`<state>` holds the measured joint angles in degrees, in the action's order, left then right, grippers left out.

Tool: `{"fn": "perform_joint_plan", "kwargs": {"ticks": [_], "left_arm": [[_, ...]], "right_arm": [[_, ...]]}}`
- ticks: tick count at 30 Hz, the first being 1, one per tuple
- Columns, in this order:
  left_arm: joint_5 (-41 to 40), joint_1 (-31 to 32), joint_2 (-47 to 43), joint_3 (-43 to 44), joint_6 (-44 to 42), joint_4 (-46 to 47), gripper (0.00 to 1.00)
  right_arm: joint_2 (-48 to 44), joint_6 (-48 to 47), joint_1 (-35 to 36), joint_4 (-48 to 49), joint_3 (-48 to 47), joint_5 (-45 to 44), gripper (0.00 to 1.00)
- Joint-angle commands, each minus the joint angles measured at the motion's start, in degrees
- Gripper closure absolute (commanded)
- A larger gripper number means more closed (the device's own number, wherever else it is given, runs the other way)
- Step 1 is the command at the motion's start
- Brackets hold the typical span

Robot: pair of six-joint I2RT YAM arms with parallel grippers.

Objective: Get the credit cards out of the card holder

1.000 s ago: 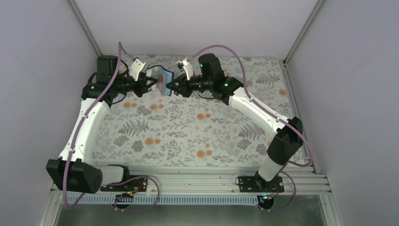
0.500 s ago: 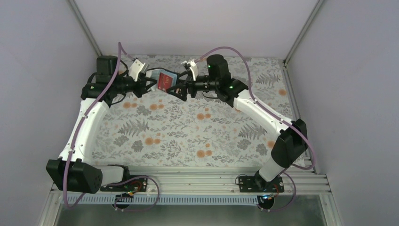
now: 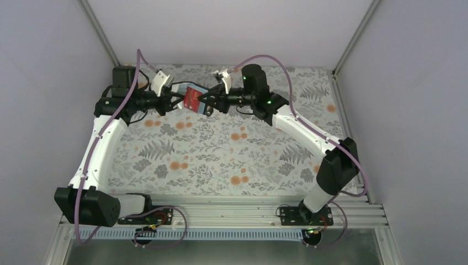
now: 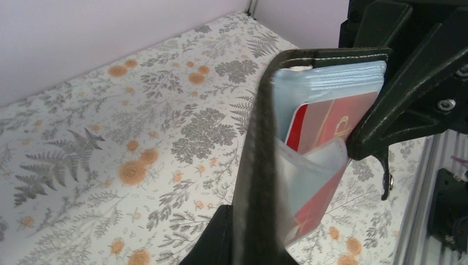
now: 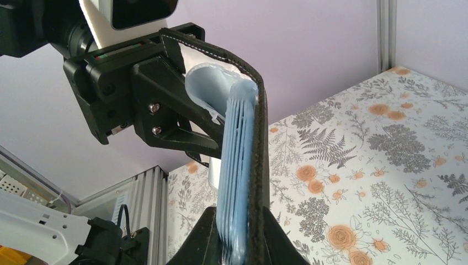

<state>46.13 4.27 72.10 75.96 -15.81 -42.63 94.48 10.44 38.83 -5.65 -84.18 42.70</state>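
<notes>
Small black bifold card holder (image 3: 194, 99) aloft over floral table (image 3: 221, 160), left gripper (image 3: 175, 100) clenched on one side, right gripper (image 3: 208, 101) clamped on the opposite, red plastic card (image 4: 323, 124) showing inside

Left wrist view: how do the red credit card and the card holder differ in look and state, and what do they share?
Colour: the red credit card is red with small markings; the card holder is black with pale blue sleeves. Grip: the card holder is clamped at opposite ends by the left gripper and right gripper; the red credit card sits inside a sleeve. Shared: both are held off the table.
</notes>
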Motion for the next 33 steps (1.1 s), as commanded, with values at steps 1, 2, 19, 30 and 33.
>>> {"fn": "perform_joint_plan", "kwargs": {"ticks": [1,2,19,30,33], "left_arm": [[-0.12,-0.26,-1.00,1.56,0.89,1.99,0.81],[-2.08,-0.38,-1.04,1.49,1.48,2.35,0.73],[-4.38,-6.77,-2.31,2.22,7.30,5.08,0.55],[12.09,1.27,0.15,-1.68,8.90,7.61,0.56],[12.31,5.90,2.18,-2.91,9.30,8.78,0.56]], "right_arm": [[-1.98,-0.23,-0.63,-0.08,1.39,-0.06,0.96],[-2.35,-0.38,-1.01,-0.93,1.53,-0.97,0.96],[-4.73,-1.64,-5.20,-18.65,-1.41,-8.01,0.96],[9.64,7.23,0.48,-26.07,-14.68,-32.06,0.96],[11.74,7.38,1.94,-25.78,-17.18,-29.99,0.96]]}}
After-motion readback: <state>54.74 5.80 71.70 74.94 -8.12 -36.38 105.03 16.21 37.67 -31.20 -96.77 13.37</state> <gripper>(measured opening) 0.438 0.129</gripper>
